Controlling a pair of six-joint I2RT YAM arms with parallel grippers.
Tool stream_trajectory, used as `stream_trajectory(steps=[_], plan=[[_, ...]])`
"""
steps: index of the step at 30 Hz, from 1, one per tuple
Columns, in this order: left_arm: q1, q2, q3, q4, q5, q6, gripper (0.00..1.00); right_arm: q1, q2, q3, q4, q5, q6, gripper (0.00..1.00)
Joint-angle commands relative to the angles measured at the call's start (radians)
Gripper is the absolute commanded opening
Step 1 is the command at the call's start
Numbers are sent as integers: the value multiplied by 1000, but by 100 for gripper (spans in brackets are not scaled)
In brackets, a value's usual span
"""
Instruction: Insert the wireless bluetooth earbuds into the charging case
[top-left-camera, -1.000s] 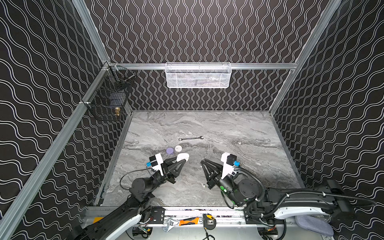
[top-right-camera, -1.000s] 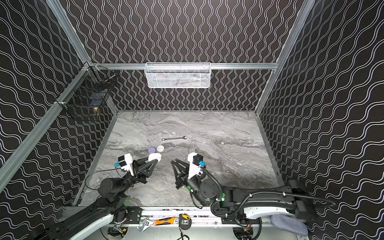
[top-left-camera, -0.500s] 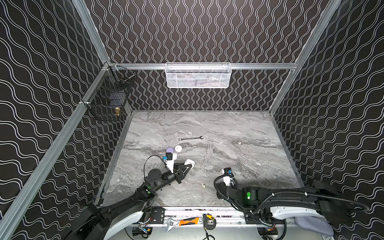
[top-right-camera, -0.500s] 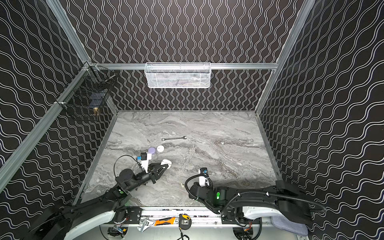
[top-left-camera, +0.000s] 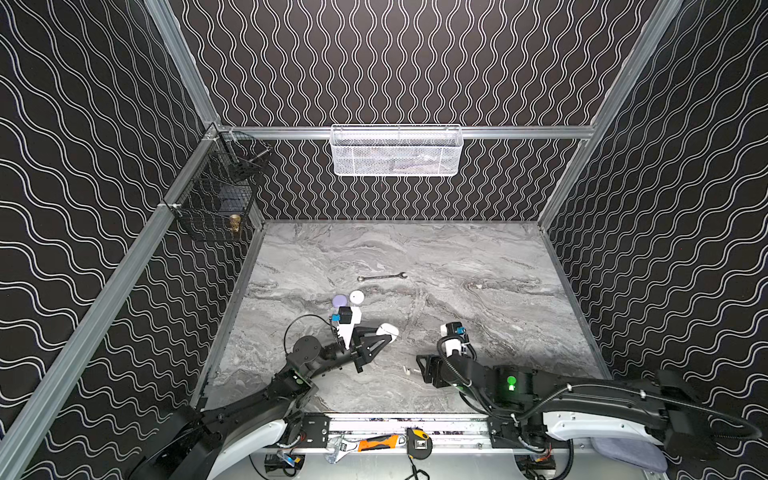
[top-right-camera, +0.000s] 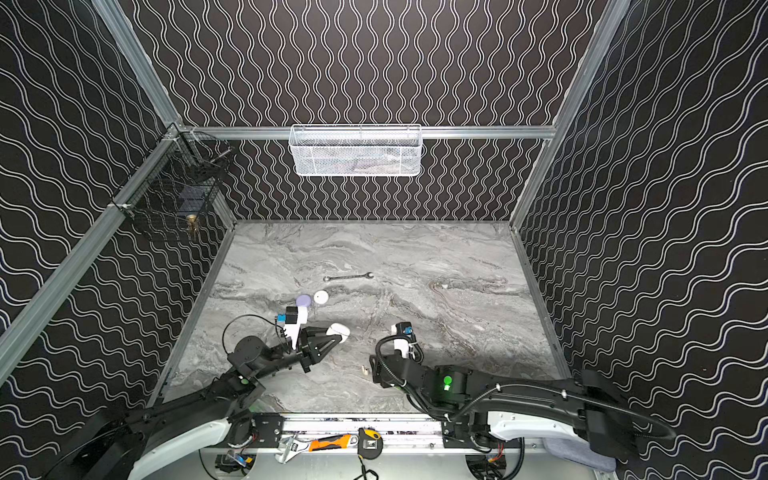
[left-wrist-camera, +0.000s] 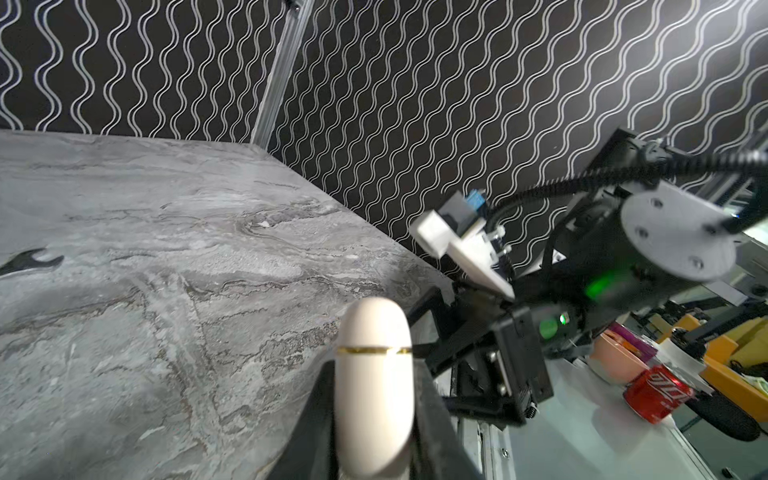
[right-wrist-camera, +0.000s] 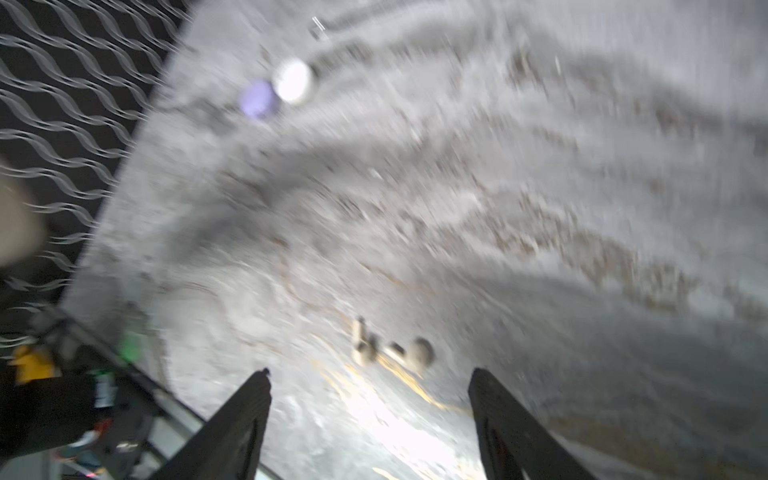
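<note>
Right wrist view: right claw (right-wrist-camera: 370, 372), shut a second ago, now stands wide, low over the worktop (right-wrist-camera: 540, 166). Two pale earbuds (right-wrist-camera: 390, 349) lie loose just ahead of its tips. Meanwhile the left claw (top-left-camera: 386, 334) stays clamped on the closed charging case (left-wrist-camera: 374, 374), with the earbuds at its 5 o'clock in a top view. Right claw likely goes to the case next.

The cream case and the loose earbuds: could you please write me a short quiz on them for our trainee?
1. True or false: the left claw is shut on the cream case.
2. The jaws of the right claw stand: A open, B shut on an earbud, C shut on the case?
3. How many earbuds lie on the table just ahead of the right claw?
Key: 1 true; 2 A; 3 two.
</note>
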Motion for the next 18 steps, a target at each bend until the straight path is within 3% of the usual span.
stream_trajectory(steps=[1, 7, 11, 18], plan=[[0, -29, 7, 30, 63, 35, 0, 33, -61, 20, 133, 50, -261, 79], [0, -59, 17, 15, 119, 37, 0, 53, -68, 11, 409, -122, -494, 72], [1, -56, 12, 48, 147, 38, 0, 53, -34, 40, 428, -92, -518, 65], [-1, -14, 11, 143, 211, 18, 0, 50, 5, 56, 463, -54, -549, 62]])
